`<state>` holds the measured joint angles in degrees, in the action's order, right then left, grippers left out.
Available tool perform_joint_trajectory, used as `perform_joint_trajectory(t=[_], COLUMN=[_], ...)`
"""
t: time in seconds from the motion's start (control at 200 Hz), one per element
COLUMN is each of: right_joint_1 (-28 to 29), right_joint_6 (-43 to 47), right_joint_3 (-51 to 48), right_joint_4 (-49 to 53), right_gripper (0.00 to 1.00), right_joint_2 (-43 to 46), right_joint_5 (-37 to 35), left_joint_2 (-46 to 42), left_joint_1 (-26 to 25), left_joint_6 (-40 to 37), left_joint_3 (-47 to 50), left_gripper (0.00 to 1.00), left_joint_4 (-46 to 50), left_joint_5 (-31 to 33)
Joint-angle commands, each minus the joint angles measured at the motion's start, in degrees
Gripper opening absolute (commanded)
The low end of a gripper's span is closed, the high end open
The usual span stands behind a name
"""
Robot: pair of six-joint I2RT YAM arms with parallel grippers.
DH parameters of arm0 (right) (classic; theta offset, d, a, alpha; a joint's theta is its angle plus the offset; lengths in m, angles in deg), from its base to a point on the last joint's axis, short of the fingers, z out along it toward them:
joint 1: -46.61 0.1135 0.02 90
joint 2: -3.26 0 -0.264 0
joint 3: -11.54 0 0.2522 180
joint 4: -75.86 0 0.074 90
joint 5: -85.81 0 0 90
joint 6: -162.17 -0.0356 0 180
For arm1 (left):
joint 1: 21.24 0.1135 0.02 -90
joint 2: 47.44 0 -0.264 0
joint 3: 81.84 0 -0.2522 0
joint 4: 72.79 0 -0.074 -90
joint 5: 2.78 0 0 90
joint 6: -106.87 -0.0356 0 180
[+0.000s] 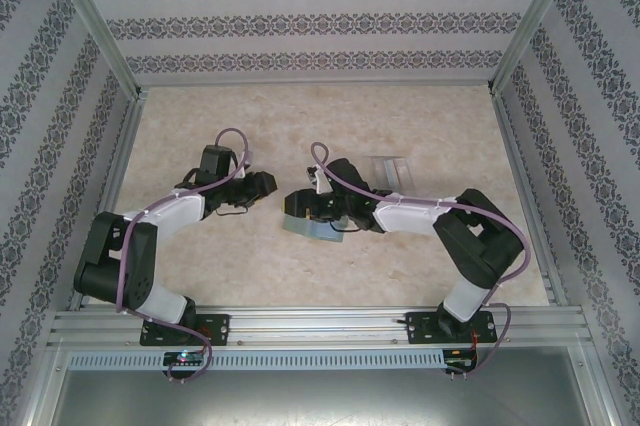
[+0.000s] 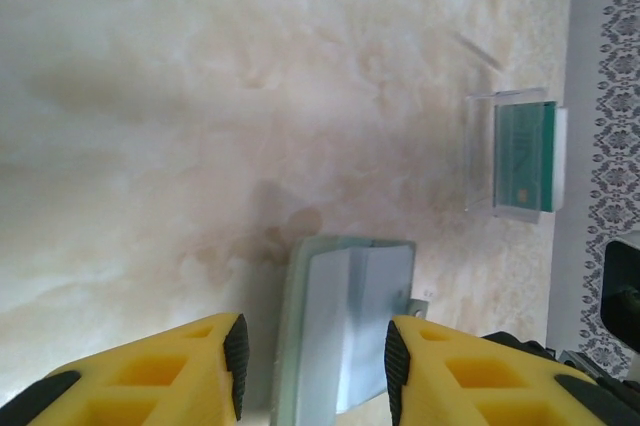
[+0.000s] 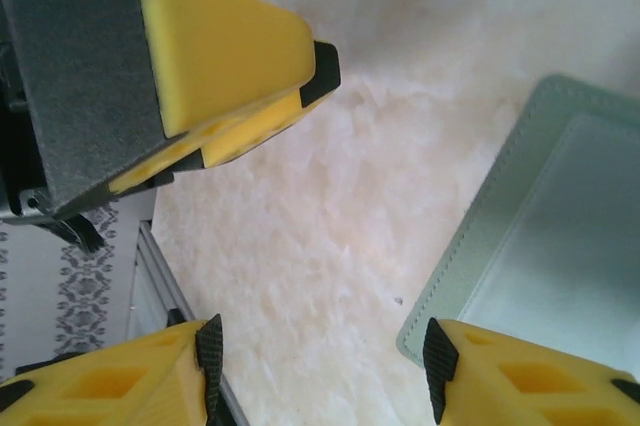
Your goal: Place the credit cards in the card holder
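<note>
The marbled beige table [image 1: 200, 126] carries both arms. The left gripper [image 2: 315, 356] hovers mid-table with its fingers apart. Just right of it, the right gripper [image 3: 320, 366] is likewise spread wide above the card holder [image 2: 350, 306], which lies open and flat. Farther right, a clear stand [image 1: 390, 171] holds the credit cards [image 2: 525, 151] upright.
</note>
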<state>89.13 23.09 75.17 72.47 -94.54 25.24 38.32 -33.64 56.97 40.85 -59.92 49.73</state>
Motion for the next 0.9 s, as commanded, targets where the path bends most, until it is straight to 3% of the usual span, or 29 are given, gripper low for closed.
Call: perform_joint_trajectory(t=[0.0,0.245,0.54,0.724,0.829,0.894], right_joint_1=[-0.17,1.45,-4.15,-7.44,-8.35,-9.38], right_joint_6=[5.16,4.16,11.41,24.86,31.71,35.84], right_joint_3=[1.2,2.11,-0.4,5.0,7.96,9.29], right_joint_4=[4.23,3.42,15.42,35.81,43.27,45.47], right_gripper=[0.57,0.56,0.58,0.62,0.67,0.69], right_joint_2=[-3.81,-6.08,8.89,15.77,17.55,17.57], right_joint_5=[-2.63,-6.06,-10.82,-30.24,-45.43,-52.85], left_joint_2=[-1.25,-1.0,-2.6,-3.26,-2.56,-0.79], left_joint_1=[-0.52,-0.34,-1.81,-6.75,-13.14,-14.97], left_joint_6=[-1.91,0.51,-1.53,-1.86,-7.88,-9.26], left_joint_3=[-2.2,-2.37,-3.82,-6.4,-11.26,-13.12], left_gripper=[0.42,0.43,0.43,0.42,0.42,0.42], left_joint_4=[3.22,2.36,3.77,4.86,12.42,14.11], left_joint_5=[-1.29,-1.7,-0.22,2.24,11.52,13.76])
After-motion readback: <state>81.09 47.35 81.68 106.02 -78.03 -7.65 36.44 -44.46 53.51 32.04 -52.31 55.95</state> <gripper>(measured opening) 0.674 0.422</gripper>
